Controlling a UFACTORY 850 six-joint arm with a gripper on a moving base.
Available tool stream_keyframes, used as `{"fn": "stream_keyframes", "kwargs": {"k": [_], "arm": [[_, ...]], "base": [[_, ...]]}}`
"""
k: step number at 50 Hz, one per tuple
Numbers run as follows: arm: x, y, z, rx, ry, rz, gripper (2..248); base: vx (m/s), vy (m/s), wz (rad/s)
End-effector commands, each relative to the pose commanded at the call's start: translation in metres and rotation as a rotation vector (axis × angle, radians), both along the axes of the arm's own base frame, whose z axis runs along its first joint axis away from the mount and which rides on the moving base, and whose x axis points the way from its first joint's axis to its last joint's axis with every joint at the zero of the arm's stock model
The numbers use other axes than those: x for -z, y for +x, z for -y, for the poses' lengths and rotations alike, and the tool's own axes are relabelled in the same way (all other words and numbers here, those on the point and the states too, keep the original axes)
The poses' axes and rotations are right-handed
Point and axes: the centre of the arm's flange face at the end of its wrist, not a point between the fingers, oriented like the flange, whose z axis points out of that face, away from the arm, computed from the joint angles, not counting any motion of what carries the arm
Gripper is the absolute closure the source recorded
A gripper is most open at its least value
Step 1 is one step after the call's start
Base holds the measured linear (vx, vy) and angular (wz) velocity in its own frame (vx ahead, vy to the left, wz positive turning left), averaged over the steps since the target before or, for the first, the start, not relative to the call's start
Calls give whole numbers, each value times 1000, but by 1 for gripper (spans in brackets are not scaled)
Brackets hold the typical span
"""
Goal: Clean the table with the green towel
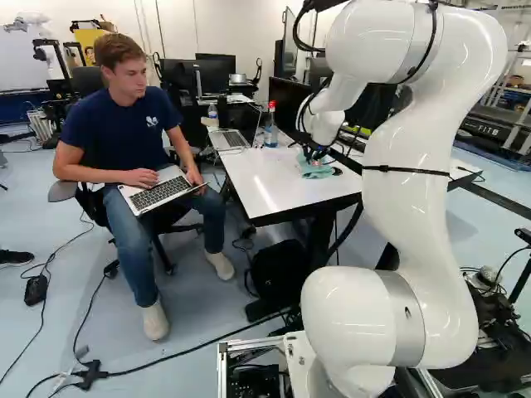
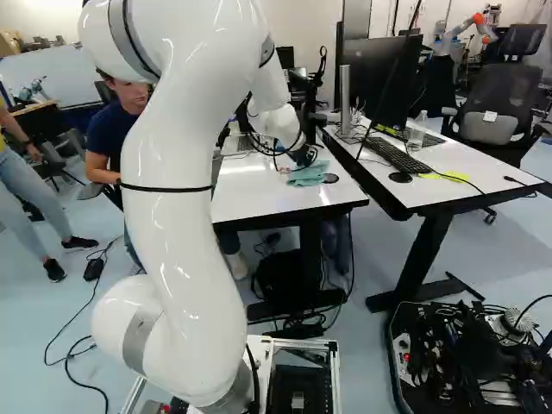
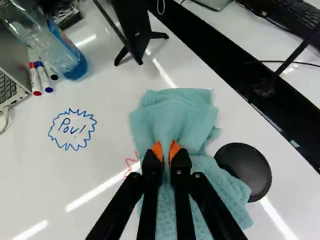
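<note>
Towel [image 3: 175, 112] on the table [image 3: 30, 175], disc [image 3: 245, 167] beside it, markers [image 3: 35, 80] between laptop [image 3: 8, 90] and bottle [image 3: 74, 65]

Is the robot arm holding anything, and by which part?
Yes, the green towel, pinched by a fold near its middle, between the two fingers of the gripper.

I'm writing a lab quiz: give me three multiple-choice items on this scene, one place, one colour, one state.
1. The black disc lies: A) on a chair; B) beside the towel; C) under the bottle.
2. The spiky outline on the table is: A) blue; B) green; C) yellow.
3. The jaws are: A) wide open; B) shut on a marker; C) shut on the towel.

1 B: the wrist view shows them side by side; 2 A: its line is blue; 3 C: towel pinched between the pads.
</note>
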Motion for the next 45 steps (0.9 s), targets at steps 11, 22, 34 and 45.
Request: {"fn": "stream_keyframes", "kwargs": {"k": [11,22,34,45], "arm": [[0,-2,-19,-30,1,-4,214],[-1,-11,-38,-57,2,-12,214],[-3,-30,-51,-74,4,-25,214],[-4,-51,-54,-75,6,-36,214]], "base": [[0,0,0],[0,0,0],[0,0,0],[0,0,0]]}}
